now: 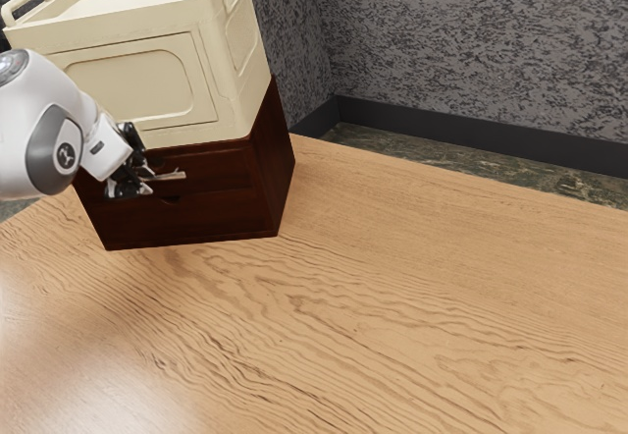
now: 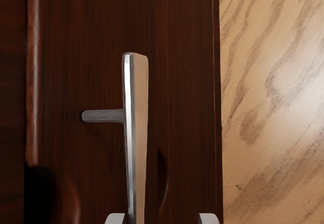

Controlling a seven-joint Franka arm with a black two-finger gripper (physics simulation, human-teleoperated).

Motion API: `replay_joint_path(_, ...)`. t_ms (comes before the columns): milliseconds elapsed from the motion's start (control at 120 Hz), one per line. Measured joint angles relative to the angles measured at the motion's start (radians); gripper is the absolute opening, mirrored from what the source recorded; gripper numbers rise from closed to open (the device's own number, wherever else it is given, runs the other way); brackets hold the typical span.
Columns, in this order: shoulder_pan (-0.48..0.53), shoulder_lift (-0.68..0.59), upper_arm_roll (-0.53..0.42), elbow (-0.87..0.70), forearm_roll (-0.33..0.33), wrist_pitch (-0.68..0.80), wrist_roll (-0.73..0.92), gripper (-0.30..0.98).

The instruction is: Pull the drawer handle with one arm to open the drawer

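Drawer handle (image 1: pixel 174 175), a slim metal bar, stands out from the dark reddish-brown front of the cabinet (image 1: pixel 274 166), in the upper part of that front. The gripper (image 1: pixel 146 182) is right at it, its two fingers apart and the bar running between them; it is not clamped on anything. In the wrist view the fingertips stand one on each side of the bar, which lies much nearer to one fingertip (image 2: pixel 116 219) than to the other (image 2: pixel 208 219). A short post (image 2: pixel 103 115) joins the bar to the wood behind it, and a curved recess (image 2: pixel 162 181) is cut in the front beside the bar. Whether the drawer is fully closed or slightly out, I cannot tell. The white arm (image 1: pixel 29 125) comes in from the exterior view's left, tilted down toward the cabinet. On top of the cabinet rests a cream crate (image 1: pixel 128 81) with raised grips at its ends. The cabinet stands on a wood-grained table (image 1: pixel 392 297), and behind rise mottled grey walls (image 1: pixel 471 41) with a dark baseboard (image 1: pixel 471 137) along their foot.
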Motion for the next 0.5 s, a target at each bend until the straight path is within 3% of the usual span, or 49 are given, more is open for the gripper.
replay_joint_path(500,-0.001,-0.096,-0.009,-0.093,-0.001,-0.049,-0.003,0.08)
